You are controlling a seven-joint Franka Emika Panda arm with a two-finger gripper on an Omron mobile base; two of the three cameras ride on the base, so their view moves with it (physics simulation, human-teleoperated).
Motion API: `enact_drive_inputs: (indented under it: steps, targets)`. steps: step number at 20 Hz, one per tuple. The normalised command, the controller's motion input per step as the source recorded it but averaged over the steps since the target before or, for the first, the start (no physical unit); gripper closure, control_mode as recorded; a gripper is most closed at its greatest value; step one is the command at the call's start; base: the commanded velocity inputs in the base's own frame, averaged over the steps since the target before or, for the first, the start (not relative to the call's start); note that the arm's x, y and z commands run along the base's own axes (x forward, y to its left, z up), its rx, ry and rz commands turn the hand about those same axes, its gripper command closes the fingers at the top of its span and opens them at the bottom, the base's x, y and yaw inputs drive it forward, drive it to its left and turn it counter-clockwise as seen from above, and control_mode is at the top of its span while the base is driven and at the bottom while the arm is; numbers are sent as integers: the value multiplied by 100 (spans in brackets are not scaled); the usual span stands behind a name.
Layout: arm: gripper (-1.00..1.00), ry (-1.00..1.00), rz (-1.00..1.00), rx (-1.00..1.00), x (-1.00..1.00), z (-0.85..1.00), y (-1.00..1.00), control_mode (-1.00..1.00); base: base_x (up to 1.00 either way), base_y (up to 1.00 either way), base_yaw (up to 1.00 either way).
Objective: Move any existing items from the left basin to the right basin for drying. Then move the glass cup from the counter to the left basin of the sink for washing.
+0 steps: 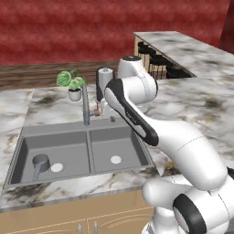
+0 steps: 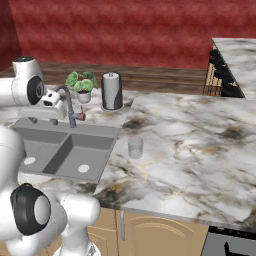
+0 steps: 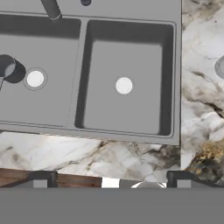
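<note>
A small dark grey cup with a side handle (image 1: 40,162) (image 3: 8,68) stands in the left basin (image 1: 68,151) (image 3: 43,105), beside its round white drain. The right basin (image 1: 130,148) (image 3: 131,109) holds nothing but its drain. The see-through glass cup (image 2: 135,147) (image 3: 221,68) stands upright on the marble counter (image 2: 180,150), right of the sink (image 2: 102,131). My gripper (image 3: 111,179) hangs high above the sink and looks straight down. Its fingers (image 3: 43,178) stand wide open with nothing between them, well away from both cups.
The tall thin tap (image 1: 85,103) (image 2: 67,102) rises behind the divider. A potted plant (image 1: 72,83) (image 2: 82,85) and a paper towel roll on a dark holder stand behind the sink. A second counter (image 1: 183,50) runs along the far right.
</note>
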Motion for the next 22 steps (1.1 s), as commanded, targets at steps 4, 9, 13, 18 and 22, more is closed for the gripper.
enact_drive_inputs:
  steps: [4,9,13,18,22]
  targets:
    - [-100,20,0,0,1,-27,72,-100,0,0,0]
    - [-100,16,0,0,0,-29,72,-100,0,0,0]
    - [-100,7,0,-2,-1,-22,65,-100,0,0,0]
    - [-100,3,0,-2,0,-20,57,-100,0,0,0]
    - [-100,0,0,-3,0,-23,53,-100,0,0,0]
